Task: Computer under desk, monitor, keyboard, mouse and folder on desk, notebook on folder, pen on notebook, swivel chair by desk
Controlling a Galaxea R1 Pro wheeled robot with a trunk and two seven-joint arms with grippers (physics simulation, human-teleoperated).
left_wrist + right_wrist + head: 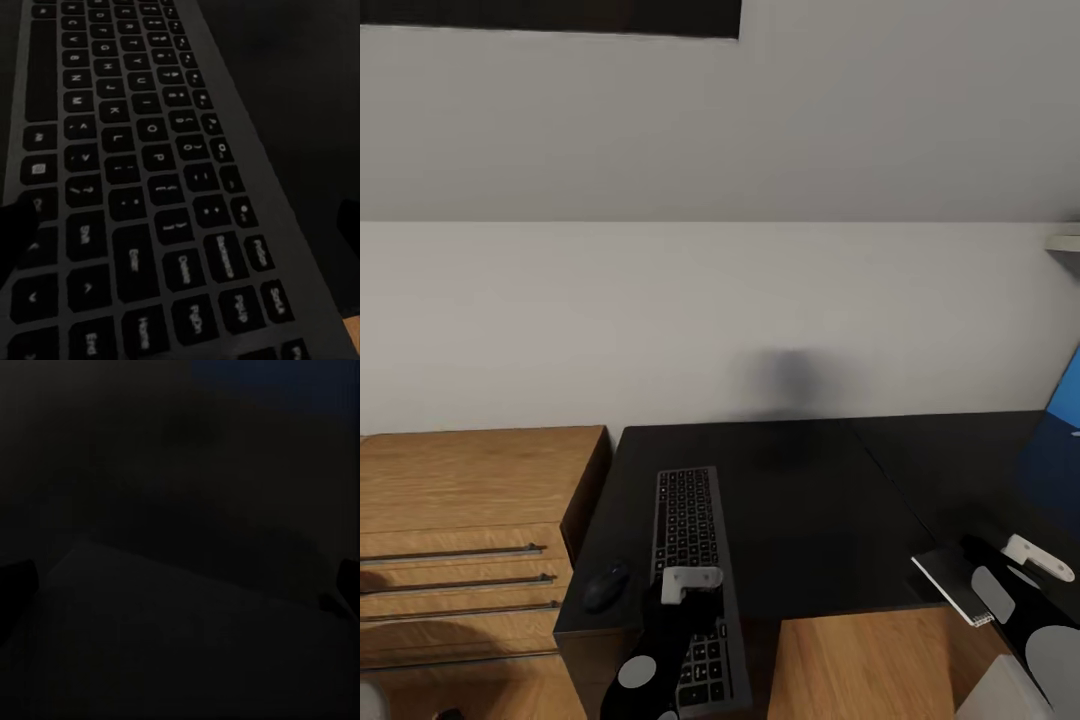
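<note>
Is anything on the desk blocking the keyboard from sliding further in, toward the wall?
Nothing visible: the desk beyond the keyboard is bare up to the wall. The mouse sits apart at its side, and the left gripper is over its near half.

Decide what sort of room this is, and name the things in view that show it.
Probably a home study corner or bedroom workspace: a glossy black desk holding a keyboard and mouse, a wooden dresser beside it, and a sloped white ceiling.

Soft, even light fills the room. A blurry grey shadow smudges the wall (785, 385) above the desk (810, 500). The right wrist view is very dark.
</note>
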